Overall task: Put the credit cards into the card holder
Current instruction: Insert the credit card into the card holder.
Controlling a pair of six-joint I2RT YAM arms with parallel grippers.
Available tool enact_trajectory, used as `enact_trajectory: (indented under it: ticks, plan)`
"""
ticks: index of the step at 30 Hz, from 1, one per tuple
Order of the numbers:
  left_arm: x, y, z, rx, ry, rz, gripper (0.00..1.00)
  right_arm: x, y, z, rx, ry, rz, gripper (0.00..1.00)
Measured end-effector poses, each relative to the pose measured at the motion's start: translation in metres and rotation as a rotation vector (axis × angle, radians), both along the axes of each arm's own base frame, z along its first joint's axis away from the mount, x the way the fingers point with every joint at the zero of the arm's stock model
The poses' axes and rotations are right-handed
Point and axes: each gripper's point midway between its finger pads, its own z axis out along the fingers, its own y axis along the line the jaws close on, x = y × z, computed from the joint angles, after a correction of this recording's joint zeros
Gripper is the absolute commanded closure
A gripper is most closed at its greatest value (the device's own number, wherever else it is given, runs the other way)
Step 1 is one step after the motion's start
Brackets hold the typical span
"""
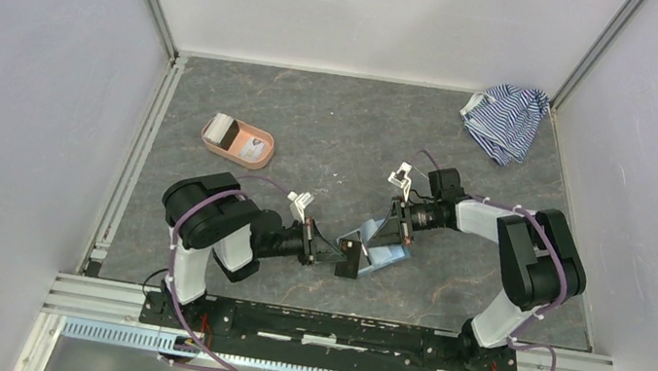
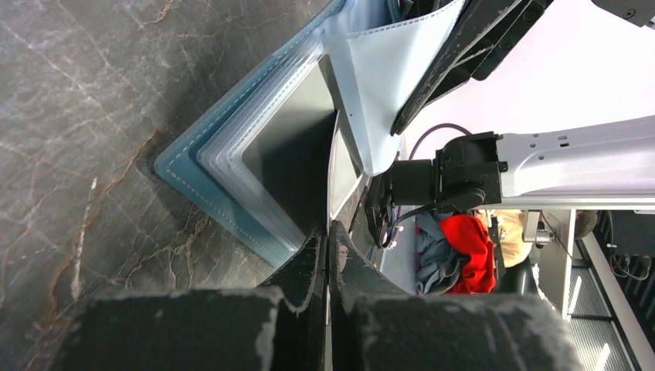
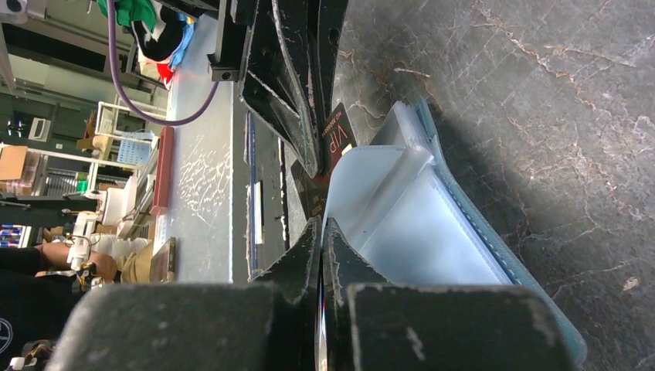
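Pinching a thin, seemingly stiff, slippery dark credit card (image 3: 337, 141) by its edge in the closed left pincer (image 1: 337, 256), at the open teal card holder (image 1: 384, 253) on the worktop (image 1: 332, 137); clamping its soft flap (image 3: 386, 201) with the closed right pincer (image 1: 394, 225).

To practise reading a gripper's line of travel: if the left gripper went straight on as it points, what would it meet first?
The open wallet: the left gripper aims its dark card at the clear sleeves, probably touching them; the right gripper holds the flap beyond.
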Motion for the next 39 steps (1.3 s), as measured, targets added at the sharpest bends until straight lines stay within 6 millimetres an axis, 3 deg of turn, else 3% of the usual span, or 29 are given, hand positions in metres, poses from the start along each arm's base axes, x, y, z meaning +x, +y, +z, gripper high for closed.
enact_trajectory:
  ticks: [22,39]
  plan:
    - [0.006,-0.014,0.003,-0.03,0.009,-0.036,0.98,0.002,-0.007,0.0,-0.007,-0.014,0.007,1.0]
    - [0.017,-0.025,-0.007,-0.024,0.017,-0.039,0.98,0.007,-0.022,-0.023,-0.017,0.062,0.047,0.98]
